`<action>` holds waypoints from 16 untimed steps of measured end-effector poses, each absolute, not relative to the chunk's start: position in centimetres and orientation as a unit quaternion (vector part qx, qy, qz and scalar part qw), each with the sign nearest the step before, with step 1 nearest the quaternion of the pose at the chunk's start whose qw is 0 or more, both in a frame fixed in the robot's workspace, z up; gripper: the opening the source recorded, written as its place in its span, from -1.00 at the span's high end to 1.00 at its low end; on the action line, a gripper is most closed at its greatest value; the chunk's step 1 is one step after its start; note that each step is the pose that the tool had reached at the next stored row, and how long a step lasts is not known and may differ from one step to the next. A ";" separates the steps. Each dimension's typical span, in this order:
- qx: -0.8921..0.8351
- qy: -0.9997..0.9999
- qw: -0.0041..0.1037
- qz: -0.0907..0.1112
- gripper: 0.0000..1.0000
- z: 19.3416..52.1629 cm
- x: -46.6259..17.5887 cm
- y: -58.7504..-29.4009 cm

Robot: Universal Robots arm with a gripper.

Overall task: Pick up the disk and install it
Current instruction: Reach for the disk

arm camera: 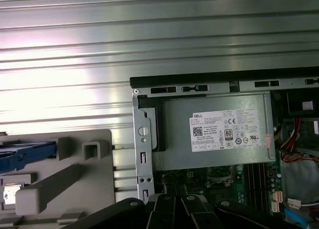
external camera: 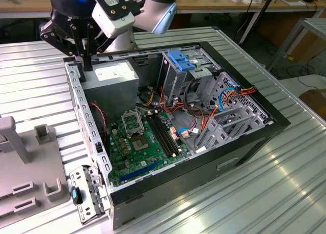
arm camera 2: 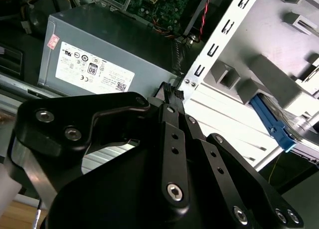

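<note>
Blue plastic marks the disk (arm camera: pixel 25 151) for you: in the first wrist view its carrier edge lies on the grey fixture (arm camera: pixel 75 174), on the part away from the case (arm camera: pixel 144 139). In the second wrist view you see the same blue edge with a strip of bare metal body beside it, past the fixture's raised blocks.

Your gripper (external camera: pixel 87 66) hangs over the case's corner, just above the power supply (external camera: pixel 109 83). In the second wrist view its fingers (arm camera 2: pixel 168 107) are pressed together at the tips with nothing between them, so it holds nothing.

The disk is apart from the gripper and not touching it. The case's perforated side wall and part of the fixture lie between the two. In the exterior view the fixture sits on the ribbed metal table (external camera: pixel 254 203), at the exterior view's left of the case, while the gripper is over the case's rim.
</note>
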State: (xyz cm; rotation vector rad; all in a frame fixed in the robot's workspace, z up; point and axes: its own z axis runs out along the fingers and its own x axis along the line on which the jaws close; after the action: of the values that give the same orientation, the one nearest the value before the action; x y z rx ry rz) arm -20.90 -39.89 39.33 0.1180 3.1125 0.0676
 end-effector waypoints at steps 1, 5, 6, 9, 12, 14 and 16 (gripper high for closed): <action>0.038 0.999 0.013 0.022 0.79 39.3 -21.0 -39.9; 0.038 0.999 0.013 0.022 0.79 39.3 -21.4 -39.9; 0.038 0.999 0.013 0.022 0.79 39.3 -21.5 -39.9; 0.038 0.999 0.013 0.022 0.79 39.3 -22.1 -39.9; 0.038 0.999 0.013 0.022 0.79 39.3 -22.9 -39.9; 0.038 0.999 0.013 0.022 0.79 39.3 -24.1 -39.9; 0.038 0.999 0.013 0.022 0.79 39.3 -24.9 -39.9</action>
State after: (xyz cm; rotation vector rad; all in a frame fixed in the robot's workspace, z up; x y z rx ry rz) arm -24.95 -39.90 39.33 0.1180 3.1125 0.0679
